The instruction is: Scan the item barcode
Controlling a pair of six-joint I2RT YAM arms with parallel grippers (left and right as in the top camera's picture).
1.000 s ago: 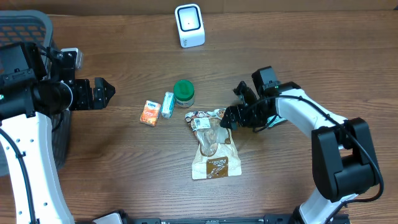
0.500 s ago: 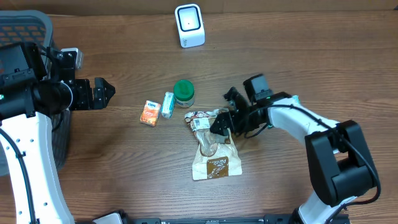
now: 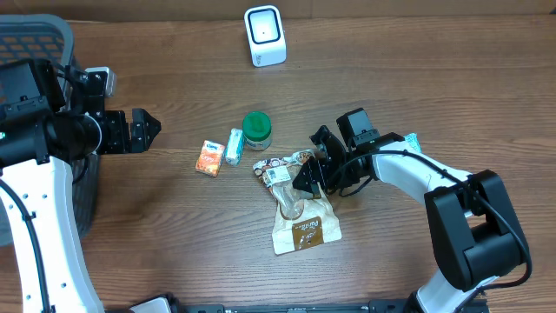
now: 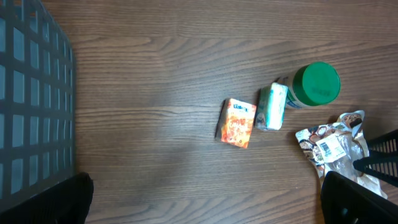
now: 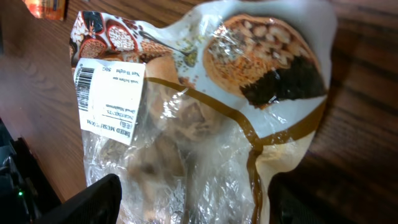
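From overhead, the task looks barely begun. The snack bag (image 3: 302,213) lies flat on the tabletop (image 3: 434,69), its upper end between the spread fingers of the right pincer (image 3: 311,167). The white scanner (image 3: 265,35) stands well beyond that pincer at the far edge, with nothing in front of it. The left pincer (image 3: 148,129) hangs wide and empty, well apart from the bag, with a dark basket (image 3: 35,39) near it. The left wrist view shows that pincer's fingers far apart above bare wood; out beyond them sit an orange carton (image 4: 236,122), a pale packet (image 4: 272,107) and a green-lidded jar (image 4: 316,84), and past these the bag's barcode label (image 4: 328,148) faces up. The right wrist view shows the right pincer's jaws standing wide on either side of the bag, not visibly pressed on it, with the label just ahead to one side. Gripping, lifting, carrying to the scanner and presenting the barcode all appear left to do.
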